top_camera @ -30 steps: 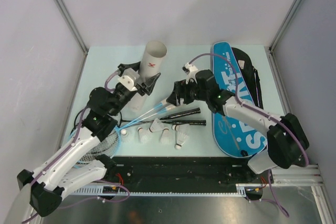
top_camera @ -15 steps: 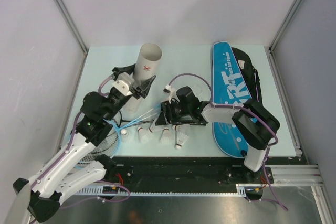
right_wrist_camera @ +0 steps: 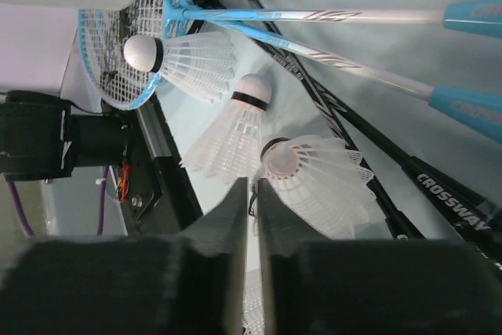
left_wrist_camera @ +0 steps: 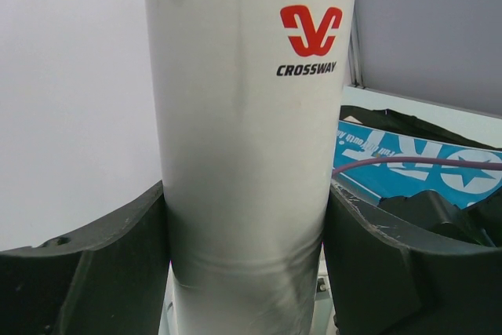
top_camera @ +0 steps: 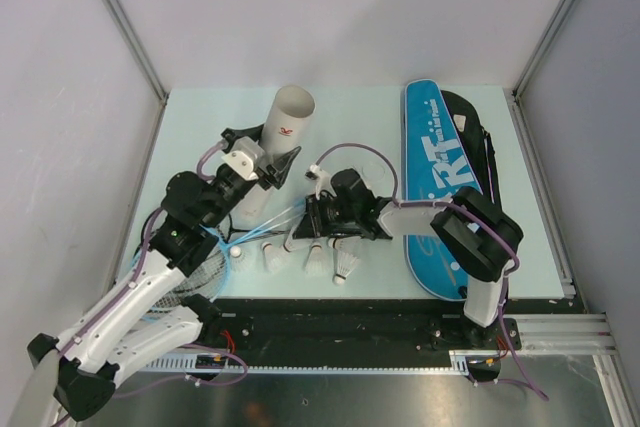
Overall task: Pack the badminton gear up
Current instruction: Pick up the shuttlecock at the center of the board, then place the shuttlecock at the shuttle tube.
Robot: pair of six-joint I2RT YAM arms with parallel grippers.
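Shuttlecocks [top_camera: 318, 259] are lying in a row near the front edge of the table [top_camera: 350, 117]. Just behind them, the right gripper [right_wrist_camera: 252, 186] is holding its fingers almost together beside one cork; whether it is pinching anything, I cannot tell. Farther back, the left gripper [left_wrist_camera: 247, 217] is clasping the white tube [left_wrist_camera: 251, 115]. The bag [top_camera: 440, 177] is lying flat at the right.

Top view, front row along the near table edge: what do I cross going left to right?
Left to right: racket head → first shuttlecock → second shuttlecock → third shuttlecock → fourth shuttlecock → bag.
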